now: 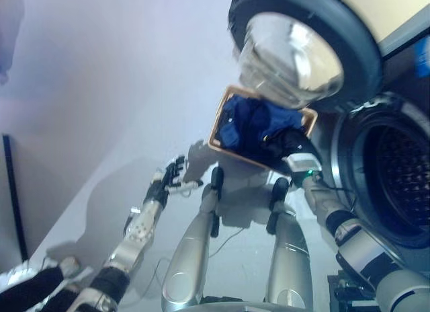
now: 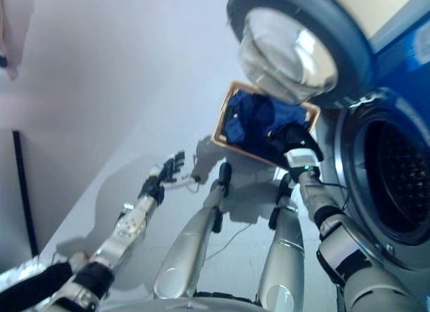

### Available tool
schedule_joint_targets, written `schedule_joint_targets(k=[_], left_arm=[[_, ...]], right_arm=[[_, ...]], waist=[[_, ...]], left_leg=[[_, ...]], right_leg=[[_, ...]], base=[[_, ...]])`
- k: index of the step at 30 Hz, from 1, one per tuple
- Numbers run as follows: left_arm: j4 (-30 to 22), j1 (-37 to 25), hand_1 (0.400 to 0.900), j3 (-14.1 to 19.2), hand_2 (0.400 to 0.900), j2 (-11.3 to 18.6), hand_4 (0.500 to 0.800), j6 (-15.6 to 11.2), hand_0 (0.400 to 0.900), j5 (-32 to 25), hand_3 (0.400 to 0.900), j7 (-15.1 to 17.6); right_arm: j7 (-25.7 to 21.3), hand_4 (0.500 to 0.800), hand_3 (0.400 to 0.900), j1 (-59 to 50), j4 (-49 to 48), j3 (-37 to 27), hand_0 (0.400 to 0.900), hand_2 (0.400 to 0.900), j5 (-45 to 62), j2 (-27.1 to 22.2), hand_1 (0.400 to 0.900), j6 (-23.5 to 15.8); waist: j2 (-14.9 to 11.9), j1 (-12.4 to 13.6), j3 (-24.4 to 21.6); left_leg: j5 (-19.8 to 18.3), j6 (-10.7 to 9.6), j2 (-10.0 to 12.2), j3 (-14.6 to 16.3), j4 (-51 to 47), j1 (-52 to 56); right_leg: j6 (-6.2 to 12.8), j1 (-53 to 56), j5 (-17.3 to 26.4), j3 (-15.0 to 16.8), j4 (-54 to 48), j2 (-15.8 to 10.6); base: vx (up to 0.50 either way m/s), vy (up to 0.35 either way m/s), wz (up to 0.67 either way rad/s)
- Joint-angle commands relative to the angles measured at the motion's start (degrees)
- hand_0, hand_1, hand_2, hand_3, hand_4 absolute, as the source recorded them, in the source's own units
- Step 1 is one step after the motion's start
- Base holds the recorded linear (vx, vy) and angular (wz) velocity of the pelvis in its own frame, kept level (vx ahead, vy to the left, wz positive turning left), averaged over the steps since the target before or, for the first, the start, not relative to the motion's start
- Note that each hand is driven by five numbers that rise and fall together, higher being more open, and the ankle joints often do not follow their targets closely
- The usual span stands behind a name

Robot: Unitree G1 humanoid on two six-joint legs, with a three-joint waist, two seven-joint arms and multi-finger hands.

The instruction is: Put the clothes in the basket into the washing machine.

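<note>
A rectangular tan basket (image 1: 220, 127) on the floor (image 1: 101, 124) holds crumpled blue clothes (image 1: 250, 120), the right hand (image 1: 290, 143) reaching into them, grip impossible to tell, beside the washer's (image 1: 396, 177) round glass door (image 1: 295, 53), while the left hand (image 1: 169, 175) hangs slack-fingered.

The basket (image 1: 222, 127) stands on the floor (image 1: 101, 124), just left of the washing machine (image 1: 403, 191). The clothes (image 1: 252, 124) lie in the basket. The machine's door (image 1: 302, 50) is swung open and hangs over the basket's far end. The right hand (image 1: 285, 145) reaches into the basket among the clothes, its fingers buried there. The drum opening (image 1: 403, 174) lies right of those fingers. The left hand (image 1: 169, 176) hovers over the floor, left of the basket, fingers apart from its rim.
</note>
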Motion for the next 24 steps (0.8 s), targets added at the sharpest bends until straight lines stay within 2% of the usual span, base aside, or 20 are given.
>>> schedule_joint_targets(k=[1,6,9,14,20,24], left_arm=[[-5.09,4.97,0.9,-0.05,0.9,1.5,0.8,-3.39,0.9,-1.7,0.9,0.95],[-7.0,5.09,0.9,-0.48,0.9,1.51,0.8,-3.15,0.9,-1.84,0.9,1.19],[-6.36,5.22,0.9,-0.28,0.9,0.81,0.8,-3.05,0.9,-1.82,0.9,2.14],[-6.66,4.25,0.9,0.03,0.9,1.02,0.8,-3.11,0.9,-1.78,0.9,2.78],[-7.55,3.62,0.9,0.13,0.9,1.36,0.8,-3.13,0.9,-1.65,0.9,3.44],[-9.71,3.4,0.9,-0.42,0.9,1.92,0.8,-3.53,0.9,-1.94,0.9,2.8]], right_arm=[[-5.47,0.8,0.9,0.04,-0.54,1.0,0.9,0.9,-2.33,-1.82,0.9,1.68],[-9.3,0.8,0.9,-1.96,-4.3,-0.68,0.9,0.9,-0.99,-2.94,0.9,2.78],[-11.62,0.8,0.9,-2.41,-10.21,-0.95,0.9,0.9,-1.66,-3.52,0.9,3.71],[-12.12,0.8,0.9,-3.32,-15.28,-0.63,0.9,0.9,-3.23,-4.45,0.9,4.61],[-12.72,0.8,0.9,-4.42,-14.09,-1.37,0.9,0.9,-2.47,-3.79,0.9,5.35],[-12.11,0.8,0.9,-7.12,-7.76,-0.09,0.9,0.9,-1.56,-3.82,0.9,5.0]], waist=[[0.62,0.21,-3.36],[1.32,-0.29,-2.88],[0.46,-1.11,-2.69],[-0.78,-2.34,-2.61],[-1.32,-2.62,-2.41],[-0.46,-1.88,-2.23]], left_leg=[[-12.47,-0.05,-0.15,1.39,13.8,-6.55],[-12.81,0.05,-0.55,1.7,15.68,-9.41],[-13.1,0.08,-0.34,1.76,15.66,-9.23],[-13.43,0.01,-0.4,1.41,15.65,-9.4],[-13.71,0.05,-0.69,1.13,16.4,-10.67],[-13.76,0.17,-1.12,1.06,17.87,-13.23]], right_leg=[[1.64,-1.31,6.36,3.34,-6.11,-0.88],[1.44,-4.65,5.69,4.42,-3.51,-0.85],[1.3,-4.61,5.77,4.37,-3.96,-0.62],[1.22,-4.71,5.88,4.6,-4.65,-0.05],[1.05,-5.72,5.86,4.83,-4.4,0.16],[0.83,-8.41,5.41,5.63,-2.46,0.22]], base=[[-0.05,0.045,0.03],[-0.02,0.022,0.0],[0.01,0.001,-0.06],[0.0,-0.002,-0.01],[0.0,0.0,0.0],[-0.04,0.004,0.03]])
